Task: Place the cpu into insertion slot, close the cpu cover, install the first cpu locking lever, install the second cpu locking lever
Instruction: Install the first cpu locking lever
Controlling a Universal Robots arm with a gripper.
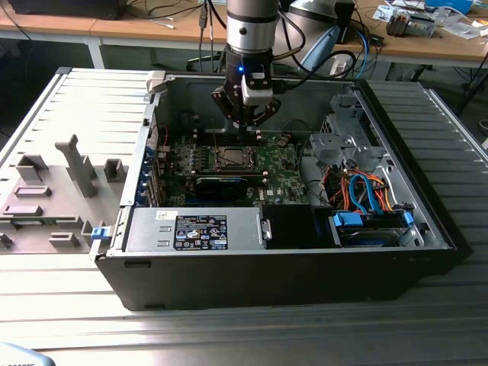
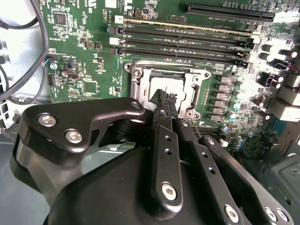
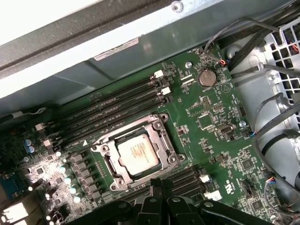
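Silvery-grey cpu point(image 3: 136, 153); silver cpu cover point(image 3: 161, 136); green circuit board point(image 3: 206, 140); black gripper point(image 2: 161, 101).

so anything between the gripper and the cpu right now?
Nothing visible. The cpu lies in the insertion slot with its top face bare, and the gripper hangs just above it inside the open case; no cable or card crosses the gap between them.

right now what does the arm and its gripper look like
The arm is a silvery-grey cylinder with a dark band and a small blue light low on the wrist; dark cables run past it. The gripper is matte black, built from flat linkage bars with silver screw heads, narrowing to slim black fingers.
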